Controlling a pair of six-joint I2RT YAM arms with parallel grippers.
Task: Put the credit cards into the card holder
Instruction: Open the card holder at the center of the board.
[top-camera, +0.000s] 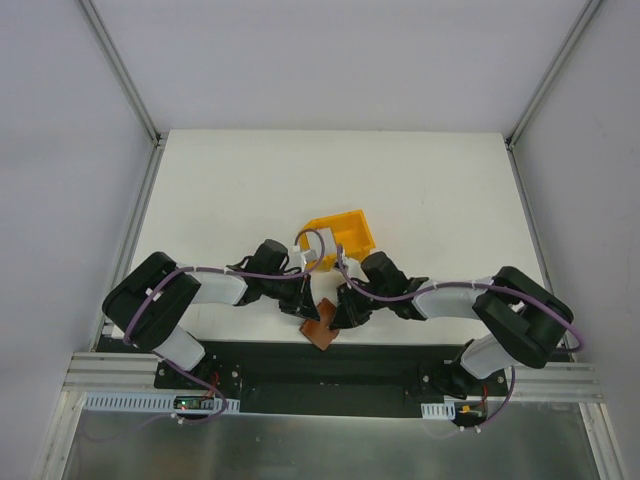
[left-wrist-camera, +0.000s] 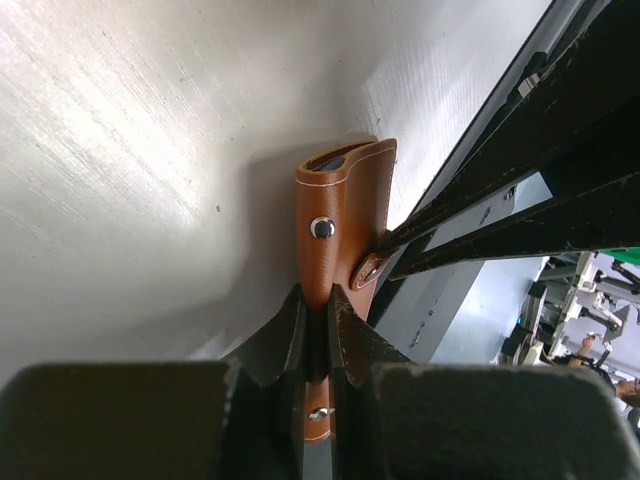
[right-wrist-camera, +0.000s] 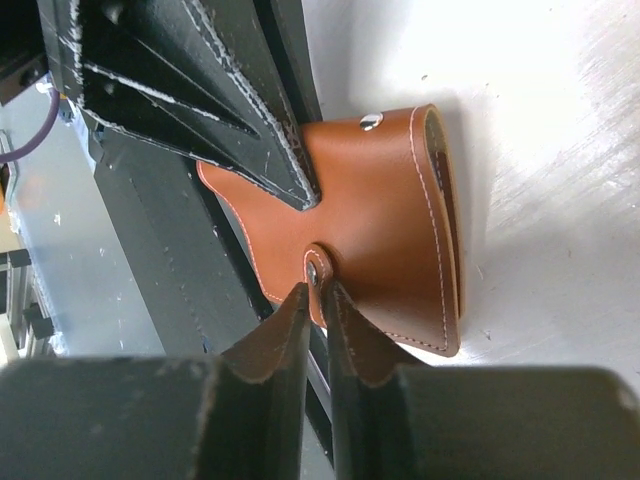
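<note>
I have the small brown leather folding card holder pinned between both arms at the near middle of the white table, right by the black mounting rail along the near edge. My left gripper is clamped tight on one brown edge of it. My right gripper is pinched closed on the rounded snap tab. The step in hand, as I judge it, is opening the fold. I would hold the left arm firm as an anchor and draw the tab away with the right in a slow arc, watching that the thin leather does not slide out of the pads. I would pull toward the far right, where the table lies bare, and not toward the rail; the card holder sits at that edge, and I cannot tell whether it overhangs. The yellow plastic bin sits just beyond the two wrists, so there is little room straight ahead. I cannot pick out the credit cards in any view.
</note>
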